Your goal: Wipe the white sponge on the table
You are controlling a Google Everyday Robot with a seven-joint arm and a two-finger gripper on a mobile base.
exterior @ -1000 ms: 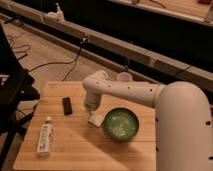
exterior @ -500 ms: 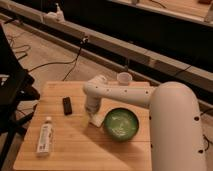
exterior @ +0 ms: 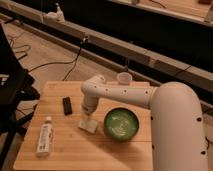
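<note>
Where the bulky white arm (exterior: 125,95) comes in from the lower right, it runs leftward over the back half of the table (exterior: 75,152), roughly horizontal, and bends sharply at a rounded joint near the far edge. From that bend the last link drops almost straight down and ends in the gripper (exterior: 88,115), which points at the wood. Directly under it lies the white sponge (exterior: 90,126), flat on the table a little left of centre, and the gripper's tip meets the sponge's upper edge. The gripper is nearly closed and still closing, but whether it grips the sponge or only presses on it, cannot be told. Just right of the sponge sits a green bowl (exterior: 121,124), with a narrow strip of wood between them. A small black object (exterior: 67,105) lies left of the arm's lower link. A white bottle (exterior: 45,139) lies on its side near the left front edge, and a white paper cup (exterior: 123,78) stands at the far edge behind the arm.
</note>
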